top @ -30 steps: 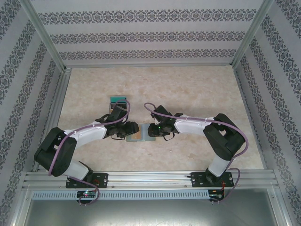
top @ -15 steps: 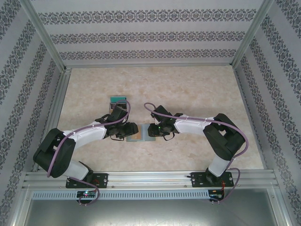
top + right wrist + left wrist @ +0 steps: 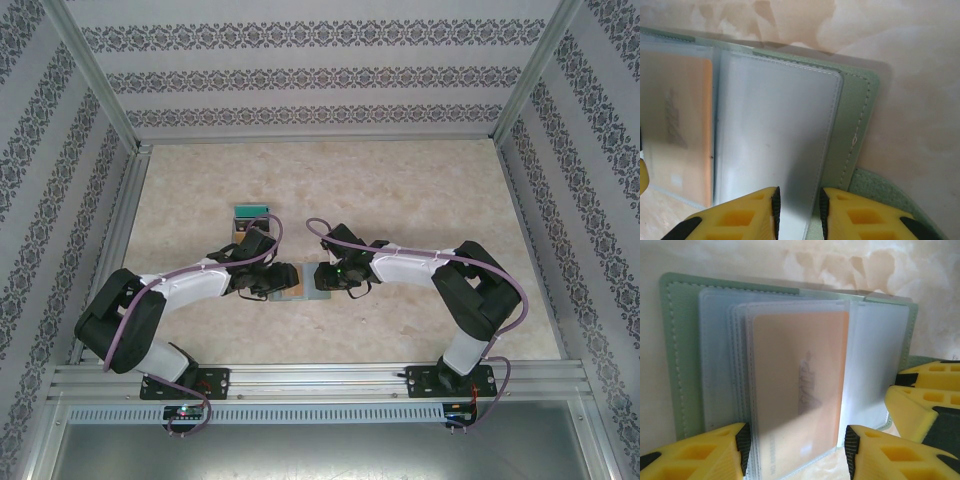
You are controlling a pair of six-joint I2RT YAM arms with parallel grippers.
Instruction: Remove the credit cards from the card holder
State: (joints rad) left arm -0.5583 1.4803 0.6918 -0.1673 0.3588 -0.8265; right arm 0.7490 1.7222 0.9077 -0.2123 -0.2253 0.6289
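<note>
**Left gripper lining up on the tan card sleeve**

Left arm is sitting a touch further right than a second ago, its wrist now covering more of the card holder (image 3: 312, 292) in the top view; right arm is staying put. Card holder is lying open at mid table (image 3: 400, 190) between the two grippers, green cover (image 3: 677, 355) down and clear sleeves fanning up. Left gripper (image 3: 795, 452) is standing roughly half open, its fingers straddling the lower edge of the sleeve carrying the tan card (image 3: 800, 380), not pinching it yet. Right gripper (image 3: 797, 212) is standing part open and appears to be straddling the edge of an empty clear sleeve (image 3: 775, 140) on the right panel, likely pinning the holder down. A teal-faced stack (image 3: 252, 212) is lying on the table just beyond the left gripper, apart from the holder, looking like cards already out.

Handling, as a judgement: the card is looking light, thin, stiff and slick, while the sleeves are looking soft and floppy and likely to buckle under a pinch. Best hold is probably the card's exposed edge at the sleeve mouth, pulling along the sleeve, though I cannot tell which end is open. Risk is grabbing film together with card and dragging the whole holder
</note>
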